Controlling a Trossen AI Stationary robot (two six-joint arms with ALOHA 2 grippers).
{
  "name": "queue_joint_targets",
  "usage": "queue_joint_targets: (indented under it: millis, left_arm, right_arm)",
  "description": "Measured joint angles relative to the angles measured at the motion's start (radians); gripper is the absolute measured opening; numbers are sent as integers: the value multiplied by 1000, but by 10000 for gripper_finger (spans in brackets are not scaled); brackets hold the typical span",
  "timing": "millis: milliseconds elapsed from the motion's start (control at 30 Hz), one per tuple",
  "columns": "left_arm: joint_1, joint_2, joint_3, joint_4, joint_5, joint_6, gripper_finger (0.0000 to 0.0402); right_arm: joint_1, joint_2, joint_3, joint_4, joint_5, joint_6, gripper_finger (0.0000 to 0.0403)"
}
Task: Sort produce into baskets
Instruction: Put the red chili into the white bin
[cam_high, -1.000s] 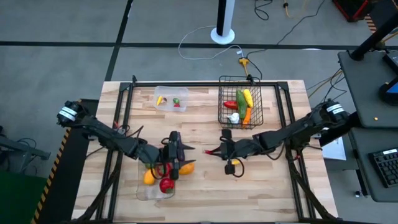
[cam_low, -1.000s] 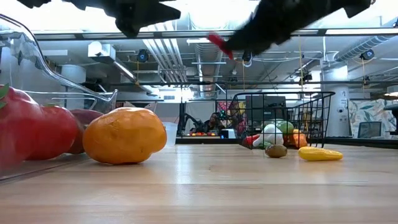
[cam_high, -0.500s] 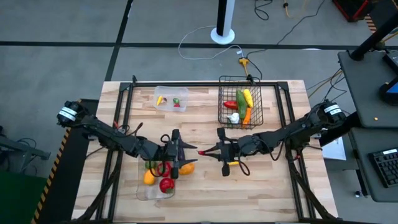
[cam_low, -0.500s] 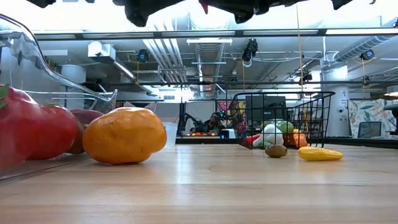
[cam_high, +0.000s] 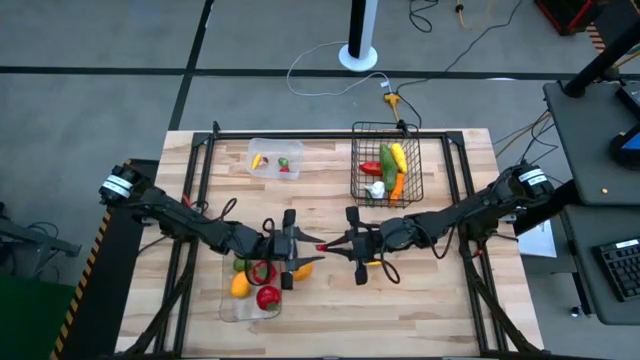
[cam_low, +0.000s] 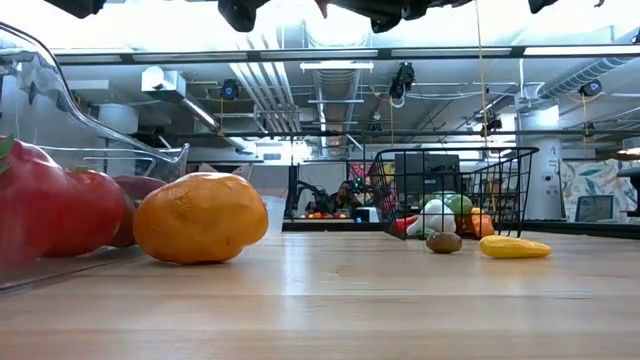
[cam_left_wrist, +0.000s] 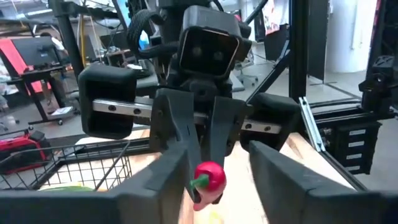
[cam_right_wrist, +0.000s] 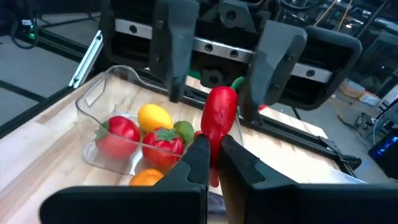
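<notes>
I see a red pepper (cam_right_wrist: 219, 115) clamped in my right gripper (cam_high: 331, 244) above mid-table, its tip between the spread fingers of my left gripper (cam_high: 312, 249), which do not grip it. Just beside them the long clear tray (cam_high: 228, 310) holds tomatoes, a yellow and a green piece. The black wire basket (cam_high: 386, 165) holds vegetables; the small tub (cam_high: 275, 158) holds three pieces.

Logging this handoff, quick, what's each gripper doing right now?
Left gripper: open, fingers on either side of the red pepper, not gripping it.
Right gripper: shut on the red pepper, above the table's middle.
</notes>
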Motion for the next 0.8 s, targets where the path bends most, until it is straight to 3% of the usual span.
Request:
queue_joint_targets:
  millis: [233, 467, 800]
  left_arm:
    - [7, -1, -3, -1, -1, -3, 18]
    - [9, -1, -3, -1, -7, -6, 22]
    - [25, -49, -5, -89, -31, -7, 8]
  right_arm:
    - [0, -1, 0, -2, 0, 3, 13]
    - [0, -3, 0, -5, 1, 36, 25]
    - [0, -34, 35, -149, 116, 119, 146]
